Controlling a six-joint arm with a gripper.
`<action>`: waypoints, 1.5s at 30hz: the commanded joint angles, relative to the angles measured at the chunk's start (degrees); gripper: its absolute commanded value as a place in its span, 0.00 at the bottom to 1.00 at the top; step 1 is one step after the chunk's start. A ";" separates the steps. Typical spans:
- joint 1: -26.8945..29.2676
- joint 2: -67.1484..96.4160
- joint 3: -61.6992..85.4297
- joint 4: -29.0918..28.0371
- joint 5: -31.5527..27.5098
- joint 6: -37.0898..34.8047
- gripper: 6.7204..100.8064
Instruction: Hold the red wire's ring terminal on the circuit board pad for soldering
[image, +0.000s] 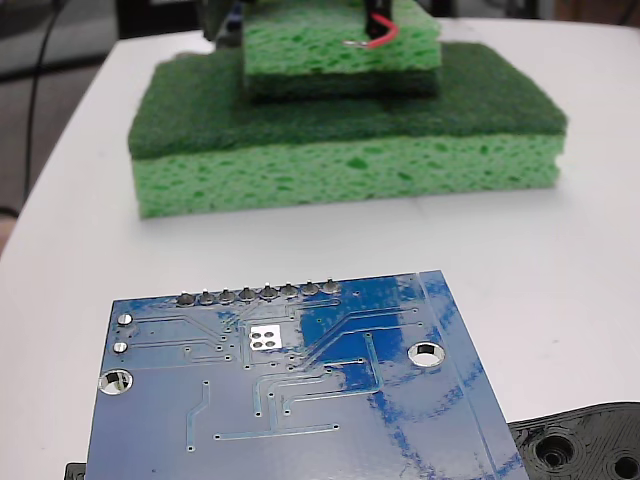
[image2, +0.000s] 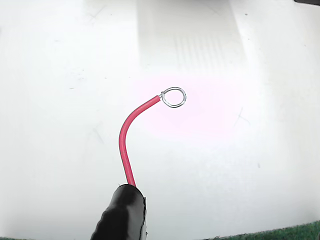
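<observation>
While the circuit board (image: 290, 390) lies flat at the near edge of the white table (image: 590, 250) in the fixed view, the red wire (image: 383, 38) hangs far behind it, at the top of the picture, in front of the green sponges. It comes out of the black pincer (image: 377, 20) that enters from the upper edge, and its ring terminal (image: 351, 43) points left, level with the face of the small upper sponge (image: 340, 55). That sponge sits on a larger green sponge (image: 345, 150) with a dark scouring top. Wire and board are well apart, with a stretch of bare table between them.

On the blue board, the pad (image: 265, 337) shows as a bright silver square with four dark holes, left of centre and just near of the row of grey solder points (image: 258, 294) along the far edge. Silver-rimmed mounting holes sit toward the left and right sides. A black perforated plastic piece (image: 585, 445) lies at the near right corner, beside the board.

From the wrist view, the red wire (image2: 129, 135) rises out of the black pincer (image2: 122, 215) at the bottom, curves right and ends in the silver ring terminal (image2: 174, 97), a closed loop over plain white table (image2: 60, 125). A strip of green shows at the lower right edge.

The pincer shows in both views, closed on the red wire.
</observation>
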 joint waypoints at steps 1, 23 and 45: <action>0.18 0.09 -0.26 -0.09 -0.97 0.00 0.99; 11.78 -7.73 -13.89 -2.46 -8.26 -3.25 0.99; 15.91 -47.72 -32.17 -16.70 -17.67 -7.47 0.99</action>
